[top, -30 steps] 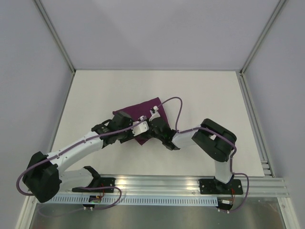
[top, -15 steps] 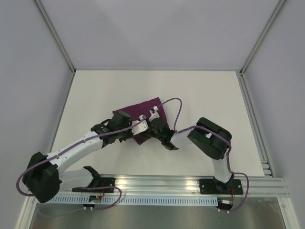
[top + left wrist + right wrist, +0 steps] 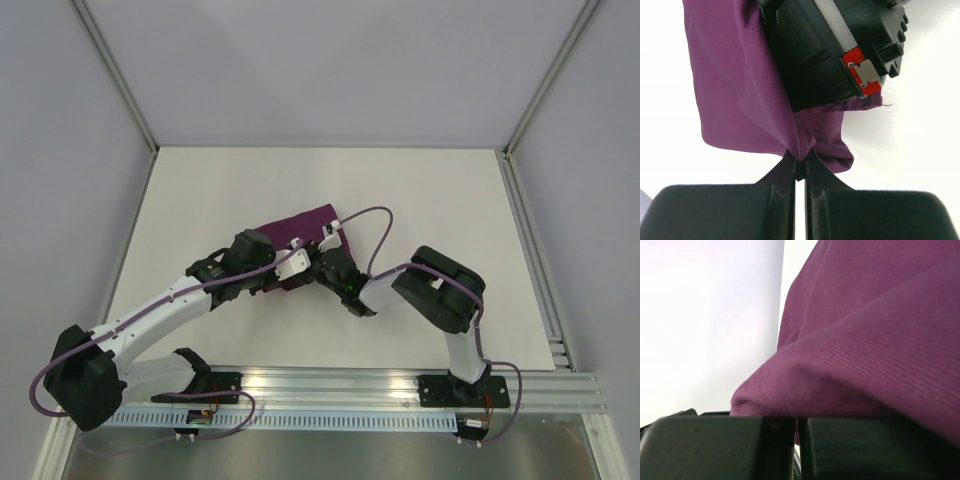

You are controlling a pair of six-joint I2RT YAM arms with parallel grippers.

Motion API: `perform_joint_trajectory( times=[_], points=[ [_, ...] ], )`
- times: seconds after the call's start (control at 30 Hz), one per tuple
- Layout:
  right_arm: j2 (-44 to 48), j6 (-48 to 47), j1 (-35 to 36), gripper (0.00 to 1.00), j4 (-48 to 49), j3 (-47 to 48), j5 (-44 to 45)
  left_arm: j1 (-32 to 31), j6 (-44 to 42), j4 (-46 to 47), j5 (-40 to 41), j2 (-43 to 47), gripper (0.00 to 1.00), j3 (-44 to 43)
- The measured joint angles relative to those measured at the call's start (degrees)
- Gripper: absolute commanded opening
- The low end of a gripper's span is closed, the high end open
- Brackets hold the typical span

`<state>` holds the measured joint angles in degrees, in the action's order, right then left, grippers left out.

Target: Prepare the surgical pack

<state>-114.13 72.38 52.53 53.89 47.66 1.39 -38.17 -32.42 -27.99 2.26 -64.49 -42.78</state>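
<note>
Top external view: the left claw (image 3: 292,272) reaches in from the left and meets the near edge of the surgical pack (image 3: 305,222), a plum-purple bundle lying mid-counter (image 3: 200,200). In the left wrist view, this claw (image 3: 800,167) is closed narrowly on a gathered fold of the pack's (image 3: 730,90) near edge. To the right, the right claw (image 3: 318,252) is held in the air at the pack. In the right wrist view its jaws are closed, with cloth (image 3: 880,340) bulging against the fingers (image 3: 715,445). Whether they pinch any cloth cannot be told.
</note>
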Motion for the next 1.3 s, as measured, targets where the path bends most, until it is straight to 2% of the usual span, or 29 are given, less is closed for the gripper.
perform_joint_trajectory(
  times=[0.37, 0.7, 1.07, 1.13, 1.23, 1.3],
  points=[
    [-2.97, 0.85, -0.46, 0.0, 0.76, 1.79, 6.67, -0.02, -0.52, -0.63, -0.9, 0.22, 0.0, 0.11],
    [-2.4, -0.61, -6.93, 0.0, 0.9, -1.95, 18.01, -0.68, -2.62, -0.02, -1.86, 2.32, 0.0, 4.61],
    [-1.03, -0.68, -10.4, 0.01, 4.24, -6.29, 19.69, -0.81, -3.93, 0.96, -2.4, 2.51, 0.0, 6.91],
    [-0.04, -1.38, -11.17, 0.01, 3.87, -7.23, 18.78, -0.81, -3.98, 0.83, -2.64, 2.51, 0.1, 7.1],
    [3.61, -3.26, -12.2, 0.02, 0.09, -9.05, 15.87, -0.81, -4.07, 0.26, -3.43, 2.49, 0.17, 7.1],
    [8.07, -5.09, -12.63, 0.04, -5.75, -9.94, 13.49, -0.81, -4.11, -0.5, -3.93, 2.47, 0.21, 7.08]
  ],
)
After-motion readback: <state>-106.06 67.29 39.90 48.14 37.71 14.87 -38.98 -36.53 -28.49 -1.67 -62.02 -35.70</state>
